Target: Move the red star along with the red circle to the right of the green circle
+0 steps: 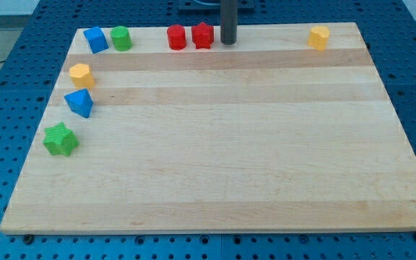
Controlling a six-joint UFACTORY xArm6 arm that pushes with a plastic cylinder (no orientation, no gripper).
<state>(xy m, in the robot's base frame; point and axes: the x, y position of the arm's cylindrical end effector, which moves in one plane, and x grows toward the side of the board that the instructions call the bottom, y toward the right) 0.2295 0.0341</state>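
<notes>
Your tip (228,42) sits just right of the red star (203,35) at the desk's top edge, bare rod with nothing clamped, and star, red circle (176,37) and green circle (120,37) line up leftward (a straight push left looks right).

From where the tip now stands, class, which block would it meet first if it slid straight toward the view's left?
My tip would first meet the red star, with the red circle just beyond.

Bright even light, soft short shadows beside blocks, sharp focus, no glare
</notes>
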